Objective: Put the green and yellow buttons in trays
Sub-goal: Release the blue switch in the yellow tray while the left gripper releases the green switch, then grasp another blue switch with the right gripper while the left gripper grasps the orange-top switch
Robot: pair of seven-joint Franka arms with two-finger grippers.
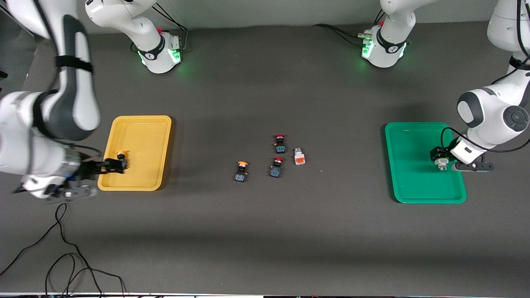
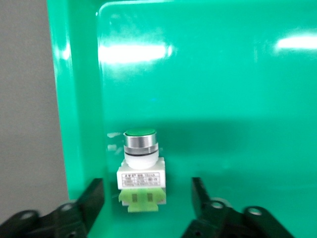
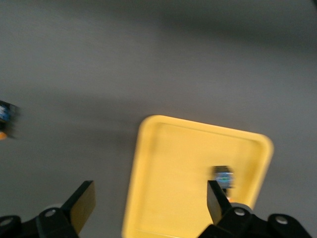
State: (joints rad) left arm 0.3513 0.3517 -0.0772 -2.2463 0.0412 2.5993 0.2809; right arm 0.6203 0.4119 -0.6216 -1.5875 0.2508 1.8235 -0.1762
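While on its side in green tray [image 2: 208, 89], green button [image 2: 140, 168] points cap-sideways.

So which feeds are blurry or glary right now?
Right wrist view: motion-smeared, the yellow tray and the button in it soft-edged. Left wrist view: mostly sharp on the green button, white glare streaks on the green tray. Front view: clear, except the blurred right arm.

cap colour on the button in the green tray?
Green cap on the button; clearest in the left wrist view.
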